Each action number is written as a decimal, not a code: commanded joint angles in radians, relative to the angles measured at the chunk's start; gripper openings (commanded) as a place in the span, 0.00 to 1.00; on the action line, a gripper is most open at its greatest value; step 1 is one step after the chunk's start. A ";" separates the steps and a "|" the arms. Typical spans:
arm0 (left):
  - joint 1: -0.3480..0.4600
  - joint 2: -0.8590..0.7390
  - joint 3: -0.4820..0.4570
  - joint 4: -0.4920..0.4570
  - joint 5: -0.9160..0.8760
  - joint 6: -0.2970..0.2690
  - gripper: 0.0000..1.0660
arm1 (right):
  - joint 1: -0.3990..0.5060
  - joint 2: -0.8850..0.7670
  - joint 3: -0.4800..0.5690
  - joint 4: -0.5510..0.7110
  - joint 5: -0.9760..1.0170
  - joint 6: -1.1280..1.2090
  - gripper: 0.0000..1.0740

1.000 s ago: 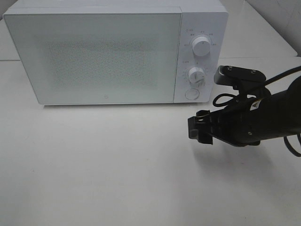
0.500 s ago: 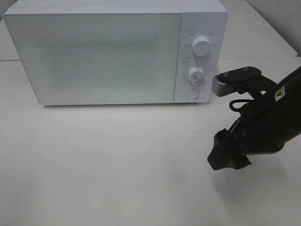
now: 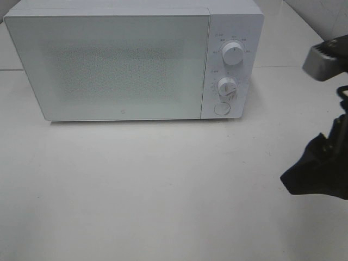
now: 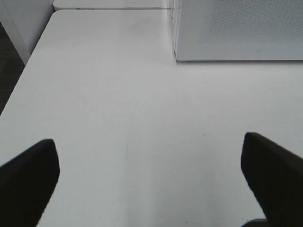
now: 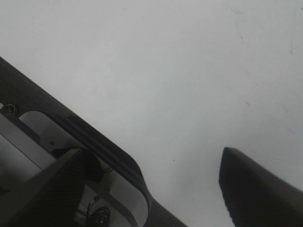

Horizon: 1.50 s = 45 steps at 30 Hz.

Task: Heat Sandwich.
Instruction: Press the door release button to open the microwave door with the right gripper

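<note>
One closed white microwave (image 3: 133, 60) on a white desk (image 3: 136, 190).
Left tool (image 4: 151, 175) spread wide; right tool (image 5: 150, 153), at right edge, also spread.

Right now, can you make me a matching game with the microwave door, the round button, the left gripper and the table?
Things:
1. microwave door
2. round button
3. left gripper
4. table

States or places:
A. wide open, holding nothing
B. under the microwave
C. shut
D. just below the lower knob

Pairs: 1-C, 2-D, 3-A, 4-B
</note>
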 commanded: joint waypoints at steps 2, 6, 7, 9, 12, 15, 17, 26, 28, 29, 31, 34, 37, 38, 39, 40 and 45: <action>0.000 -0.021 0.000 -0.007 -0.010 -0.001 0.94 | -0.008 -0.185 -0.001 -0.025 0.073 0.013 0.71; 0.000 -0.021 0.000 -0.007 -0.010 -0.001 0.94 | -0.008 -0.303 0.004 -0.041 0.099 0.013 0.71; 0.000 -0.021 0.000 -0.007 -0.010 -0.001 0.94 | -0.008 -0.374 0.004 -0.042 0.120 0.013 0.71; 0.000 -0.021 0.000 -0.007 -0.010 -0.001 0.94 | -0.008 -0.443 0.004 -0.042 0.137 0.013 0.71; 0.000 -0.021 0.000 -0.007 -0.010 -0.001 0.94 | -0.008 -0.546 0.004 -0.042 0.163 0.020 0.71; 0.000 -0.021 0.000 -0.007 -0.010 -0.001 0.94 | -0.008 -0.613 0.004 -0.042 0.167 0.028 0.71; 0.000 -0.021 0.000 -0.007 -0.010 -0.001 0.94 | -0.013 -0.695 0.004 -0.049 0.169 0.046 0.71; 0.000 -0.021 0.000 -0.007 -0.010 -0.001 0.94 | -0.176 -0.881 0.031 -0.156 0.184 0.090 0.71; 0.000 -0.021 0.000 -0.007 -0.010 -0.001 0.94 | -0.197 -0.900 0.043 -0.160 0.183 0.092 0.71; 0.000 -0.021 0.000 -0.007 -0.010 -0.001 0.94 | -0.217 -0.919 0.057 -0.160 0.183 0.095 0.71; 0.000 -0.021 0.000 -0.007 -0.010 -0.001 0.94 | -0.276 -0.966 0.095 -0.159 0.183 0.121 0.71; 0.000 -0.021 0.000 -0.007 -0.010 -0.001 0.94 | -0.326 -1.006 0.138 -0.159 0.181 0.129 0.71; 0.000 -0.021 0.000 -0.007 -0.010 -0.001 0.94 | -0.359 -1.028 0.172 -0.159 0.179 0.129 0.71; 0.000 -0.021 0.000 -0.007 -0.010 -0.001 0.94 | -0.375 -1.026 0.191 -0.159 0.173 0.132 0.71; 0.000 -0.021 0.000 -0.007 -0.010 -0.001 0.94 | -0.377 -1.026 0.188 -0.159 0.151 0.132 0.71; 0.000 -0.018 0.000 -0.007 -0.010 -0.001 0.94 | -0.380 -1.026 0.192 -0.159 0.136 0.136 0.71; 0.000 -0.008 0.000 -0.007 -0.010 -0.001 0.94 | -0.380 -1.026 0.218 -0.164 0.109 0.154 0.71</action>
